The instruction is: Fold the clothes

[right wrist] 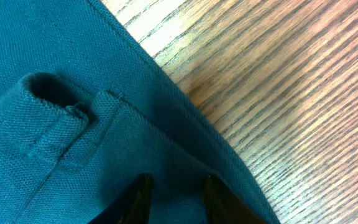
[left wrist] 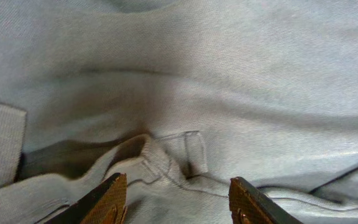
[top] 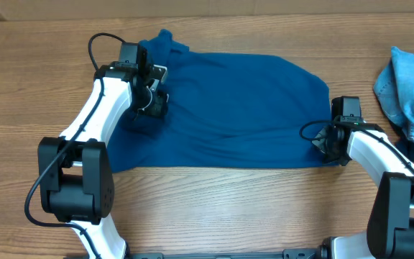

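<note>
Broadly, the wooden table (top: 214, 208) carries the blue shirt (top: 236, 115) spread flat across its middle, ready for folding. A pale denim garment (top: 408, 86) lies bunched at the right edge, out of the way. The right gripper (right wrist: 174, 199) rests part open at the shirt's near right corner, probably to lift it. The left gripper (left wrist: 178, 193) holds nothing, its jaws parted over the left part of the shirt.

The deep-blue shirt (top: 236, 108) lies spread across the middle of the desk (top: 214, 208), mostly flat. It is a plain matte knit with soft wrinkles running across it. Its near edge runs almost straight, and its far left corner is bunched into a raised lump. At the right edge the hem is doubled over into a small rolled loop. A crumpled pale-blue denim garment (top: 408, 86) sits at the desk's right edge, well apart.
</note>
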You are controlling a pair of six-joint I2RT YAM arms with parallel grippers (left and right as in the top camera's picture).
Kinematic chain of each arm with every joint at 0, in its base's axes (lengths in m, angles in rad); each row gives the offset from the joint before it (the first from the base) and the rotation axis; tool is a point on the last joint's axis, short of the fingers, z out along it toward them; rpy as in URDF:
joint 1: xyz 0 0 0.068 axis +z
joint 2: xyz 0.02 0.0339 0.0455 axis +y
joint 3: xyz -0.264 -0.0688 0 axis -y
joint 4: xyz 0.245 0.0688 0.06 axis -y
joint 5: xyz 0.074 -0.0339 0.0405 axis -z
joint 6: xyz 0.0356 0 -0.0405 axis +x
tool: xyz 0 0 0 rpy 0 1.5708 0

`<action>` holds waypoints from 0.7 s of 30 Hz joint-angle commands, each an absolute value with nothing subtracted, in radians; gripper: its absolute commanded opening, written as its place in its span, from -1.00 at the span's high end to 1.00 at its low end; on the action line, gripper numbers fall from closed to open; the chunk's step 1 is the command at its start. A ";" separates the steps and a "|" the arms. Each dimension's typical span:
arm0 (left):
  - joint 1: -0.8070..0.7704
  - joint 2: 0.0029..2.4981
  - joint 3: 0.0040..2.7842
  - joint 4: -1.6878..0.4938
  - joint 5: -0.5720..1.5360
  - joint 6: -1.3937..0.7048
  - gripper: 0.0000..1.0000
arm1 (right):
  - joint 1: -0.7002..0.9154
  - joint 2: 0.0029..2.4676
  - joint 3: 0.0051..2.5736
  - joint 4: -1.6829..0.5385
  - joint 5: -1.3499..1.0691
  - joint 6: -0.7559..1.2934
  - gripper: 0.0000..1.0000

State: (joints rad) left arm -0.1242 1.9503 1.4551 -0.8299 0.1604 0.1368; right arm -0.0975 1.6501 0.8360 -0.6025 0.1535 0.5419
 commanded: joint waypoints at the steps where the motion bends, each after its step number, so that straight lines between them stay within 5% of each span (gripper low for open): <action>1: -0.125 1.996 1.466 -0.839 0.131 0.126 -0.12 | -0.108 1.679 0.794 -0.638 0.151 0.544 0.35; 14: -0.126 2.068 1.465 -0.807 0.124 0.089 0.03 | -0.108 1.679 0.794 -0.635 0.151 0.543 0.35; 21: -0.126 2.091 1.470 -0.805 0.125 0.073 0.72 | -0.108 1.679 0.794 -0.635 0.151 0.544 0.34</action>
State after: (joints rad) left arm -0.1238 2.0731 1.4551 -0.8082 0.1268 0.0933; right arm -0.0975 1.6501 0.8360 -0.6025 0.1532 0.5423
